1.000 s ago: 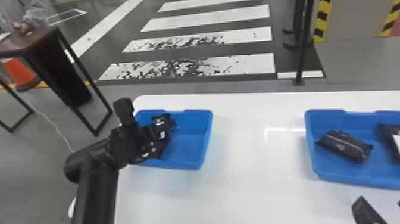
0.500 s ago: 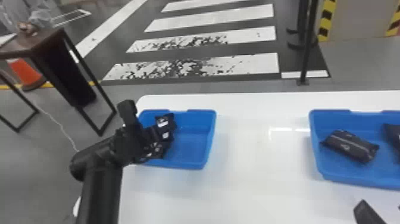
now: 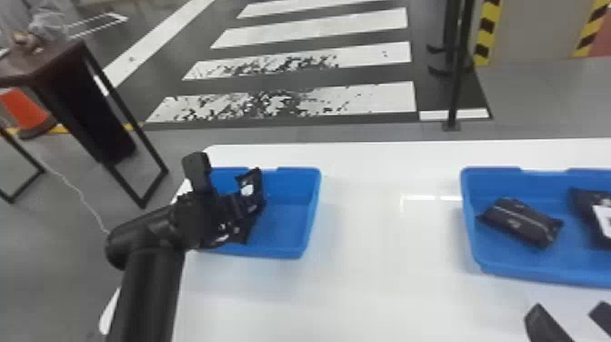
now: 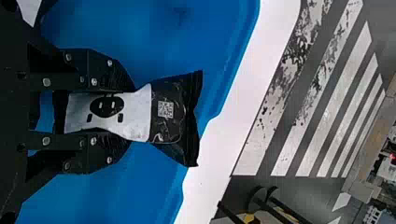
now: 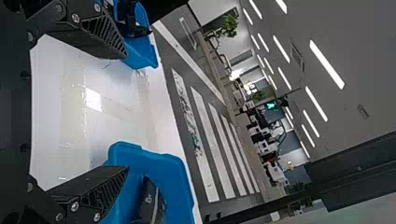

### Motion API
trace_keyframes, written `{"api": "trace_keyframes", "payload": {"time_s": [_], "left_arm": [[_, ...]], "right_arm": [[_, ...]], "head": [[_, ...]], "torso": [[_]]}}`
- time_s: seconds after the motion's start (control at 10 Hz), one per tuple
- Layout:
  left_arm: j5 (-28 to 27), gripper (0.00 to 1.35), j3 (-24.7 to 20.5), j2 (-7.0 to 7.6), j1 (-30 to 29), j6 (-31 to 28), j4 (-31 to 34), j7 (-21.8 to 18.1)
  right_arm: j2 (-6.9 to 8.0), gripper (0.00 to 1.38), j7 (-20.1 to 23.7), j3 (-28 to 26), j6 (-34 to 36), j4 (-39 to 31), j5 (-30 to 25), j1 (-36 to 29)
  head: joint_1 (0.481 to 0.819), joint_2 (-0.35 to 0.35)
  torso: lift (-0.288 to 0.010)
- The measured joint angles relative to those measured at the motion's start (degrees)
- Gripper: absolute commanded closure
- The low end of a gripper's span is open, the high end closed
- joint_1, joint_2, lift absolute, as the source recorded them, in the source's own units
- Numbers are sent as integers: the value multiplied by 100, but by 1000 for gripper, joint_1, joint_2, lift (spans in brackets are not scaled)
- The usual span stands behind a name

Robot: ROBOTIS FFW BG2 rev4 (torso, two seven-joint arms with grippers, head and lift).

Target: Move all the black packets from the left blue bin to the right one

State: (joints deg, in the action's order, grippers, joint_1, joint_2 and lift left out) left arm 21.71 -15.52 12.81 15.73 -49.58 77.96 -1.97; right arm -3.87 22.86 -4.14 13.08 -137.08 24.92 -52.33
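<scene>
The black packet (image 4: 168,126) is at the left middle of the head view, in the left blue bin (image 3: 291,227). It is held between the two fingers of the left gripper (image 4: 131,115), one finger pressed on each long side. Its long way runs the same way as the fingers, and one crimped end sticks out past the tips. In the head view it lies just to the right of the left gripper's body and leans up toward the bin's back rim. The left arm (image 3: 150,291) is much the nearer one. A dark shape (image 3: 238,234) below the packet may be one more packet, but I can't tell. The right blue bin (image 3: 491,268) is well apart, at the right edge, with one packet (image 3: 520,223) lying flat on its left side and one more (image 3: 586,213) by the edge of the frame. The right gripper (image 5: 126,111) waits at the lower right of the head view, just in front of that bin, with its fingers wide apart and nothing in them. The next move looks like a short stay at the left bin, then the left gripper opening again. Since half a second ago, the left gripper and its packet have gone a tiny bit right over the bin, while both bins sit a little more left in the frame.
</scene>
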Motion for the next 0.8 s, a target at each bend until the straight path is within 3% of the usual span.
{"api": "trace_keyframes", "payload": {"time_s": [0.3,0.5,0.8], "left_arm": [[-178,1207,32,-31,-263,605,161,-223],[-155,1207,33,-94,-898,639,1305,-508],[-160,1207,169,-342,-2090,617,3168,-932]], "right_arm": [[-9,190,31,-8,27,17,62,-12],[-9,190,65,-9,129,-41,27,24],[-64,202,303,-9,287,-62,-186,329]], "head": [[695,298],[695,281],[695,228]], "torso": [[-140],[-140],[-140]]}}
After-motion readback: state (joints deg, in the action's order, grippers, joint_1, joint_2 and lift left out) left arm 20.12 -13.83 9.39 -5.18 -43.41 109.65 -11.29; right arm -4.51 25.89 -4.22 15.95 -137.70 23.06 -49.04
